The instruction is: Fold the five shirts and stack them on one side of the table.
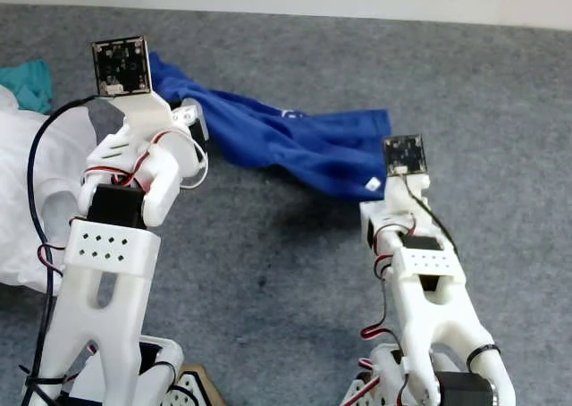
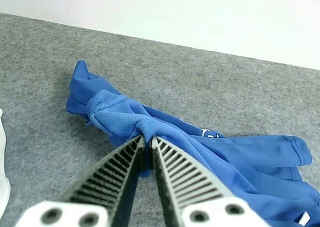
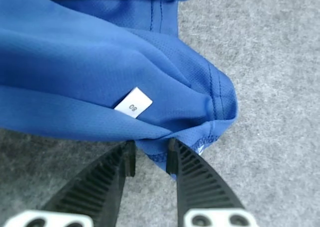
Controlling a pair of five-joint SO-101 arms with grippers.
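While the left claw grips it, one blue shirt (image 1: 286, 142) lies stretched in a crumpled band across the far part of the grey table (image 1: 268, 272), running from one arm to the other. The left claw (image 2: 147, 139) is pinched tight on a bunched fold near one end of the shirt, and its two ribbed fingers (image 2: 120, 172) almost meet. The right claw (image 3: 150, 149) is still part open around the hem at the other end. Its two fingers stand a narrow gap apart with blue cloth between them, and one small white label (image 3: 133, 102) sits just beside that claw. More clothes lie on the table beside the left arm. One is a heap of white cloth (image 1: 27, 182), which may be one shirt or several. One teal piece (image 1: 31, 80) lies just beyond the heap.
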